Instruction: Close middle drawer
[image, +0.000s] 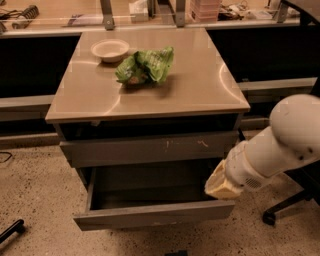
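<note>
The middle drawer (150, 216) is pulled well out of the grey cabinet, low in the camera view. Its plain flat front faces me and its dark grey inside (150, 187) shows. Above it is a grey drawer front with pale scratch marks (150, 147), slightly out from the cabinet. My gripper (218, 185) is at the end of the white arm (280, 145), which comes in from the right. It sits over the open drawer's right front corner, just above the front panel's right end.
The beige cabinet top (200, 85) holds a pale bowl (110, 50) and a crumpled green bag (146, 65). An office chair base (285, 207) stands on the speckled floor at the right. A black object (11, 231) lies on the floor at the lower left.
</note>
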